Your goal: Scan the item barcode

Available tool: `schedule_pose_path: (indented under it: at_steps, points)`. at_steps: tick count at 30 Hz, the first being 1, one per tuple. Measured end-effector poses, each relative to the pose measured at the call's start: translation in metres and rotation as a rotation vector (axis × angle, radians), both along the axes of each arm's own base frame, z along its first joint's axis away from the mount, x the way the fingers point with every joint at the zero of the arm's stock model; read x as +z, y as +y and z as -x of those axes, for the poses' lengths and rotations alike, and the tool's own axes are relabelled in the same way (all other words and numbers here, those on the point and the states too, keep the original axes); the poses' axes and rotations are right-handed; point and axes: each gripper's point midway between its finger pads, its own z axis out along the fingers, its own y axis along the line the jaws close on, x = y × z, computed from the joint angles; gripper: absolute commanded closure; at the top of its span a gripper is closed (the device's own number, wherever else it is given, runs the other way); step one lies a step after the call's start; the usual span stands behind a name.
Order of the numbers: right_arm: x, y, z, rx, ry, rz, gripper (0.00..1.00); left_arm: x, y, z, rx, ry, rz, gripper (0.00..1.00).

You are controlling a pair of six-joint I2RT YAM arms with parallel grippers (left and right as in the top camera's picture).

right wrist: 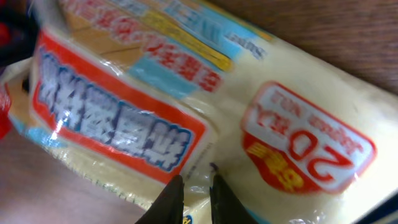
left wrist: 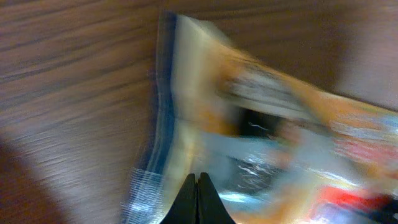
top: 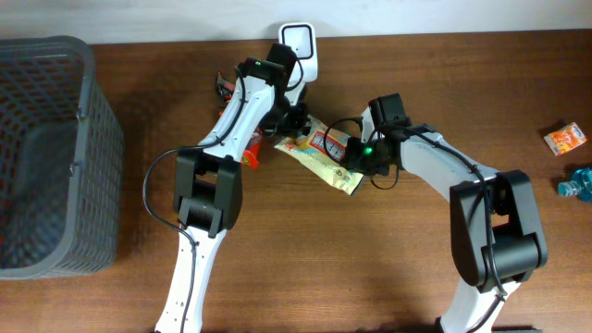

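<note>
Brown wood-grain table (top: pixel 370 287)

One wooden desk (top: pixel 370 277) carries everything. There are two robot arms, a left arm (top: pixel 208 185) and a right arm (top: pixel 481 213). Each ends in one hand, which makes two hands: the left hand (top: pixel 294 120) and the right hand (top: pixel 356 155). There is one yellow snack packet (top: pixel 319 159), one grey mesh basket (top: pixel 97 157) and one white scanner (top: pixel 298 39). At the right edge are two small things, one orange carton (top: pixel 564 139) and one blue bottle (top: pixel 575 182), the bottle only partly in view. One small red item (top: pixel 252 155) shows beside the left arm; what kind of thing it is cannot be told.
</note>
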Motion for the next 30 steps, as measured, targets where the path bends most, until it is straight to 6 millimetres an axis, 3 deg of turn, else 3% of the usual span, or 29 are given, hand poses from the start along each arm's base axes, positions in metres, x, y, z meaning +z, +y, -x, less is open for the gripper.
schedule_pose_path:
  at_steps: [4,6,8,9,13,14,16,20,25,28,30]
  points:
    - [-0.002,-0.015,-0.006,-0.043,-0.009,0.048,0.84,-0.007,0.068,0.002,0.182,-0.001,-0.339,1.0]
    - [-0.002,-0.022,-0.005,-0.043,0.001,0.069,0.84,-0.003,0.081,0.006,0.218,0.009,-0.402,1.0]
    - [0.003,-0.032,-0.005,-0.024,0.022,0.124,0.84,0.018,0.088,0.002,0.252,-0.015,-0.435,1.0]
    - [0.007,-0.031,-0.008,-0.001,0.017,0.129,0.84,0.03,0.085,-0.003,0.262,-0.041,-0.416,1.0]
    - [0.027,-0.022,-0.023,0.04,-0.028,0.076,0.92,0.085,0.035,-0.012,0.178,-0.095,-0.113,1.0]
    - [0.035,-0.018,-0.02,0.052,-0.005,0.022,0.91,0.103,0.018,-0.007,0.143,-0.093,-0.011,1.0]
    - [0.042,-0.027,-0.006,0.067,0.072,-0.014,0.91,0.11,-0.004,-0.001,0.074,-0.085,0.082,1.0]
    - [0.046,-0.063,-0.003,0.028,0.104,-0.042,0.91,0.074,-0.051,0.021,-0.094,-0.036,0.166,1.0]
    - [0.025,-0.048,-0.01,0.051,0.035,-0.059,0.92,0.023,-0.092,0.043,-0.195,-0.018,0.21,1.0]
    - [0.002,-0.049,0.0,0.003,0.079,-0.042,0.96,0.006,-0.084,0.045,-0.143,-0.014,0.159,1.0]
    - [-0.005,-0.06,-0.004,-0.03,0.068,0.021,0.96,0.005,-0.059,0.044,-0.053,-0.016,0.027,1.0]
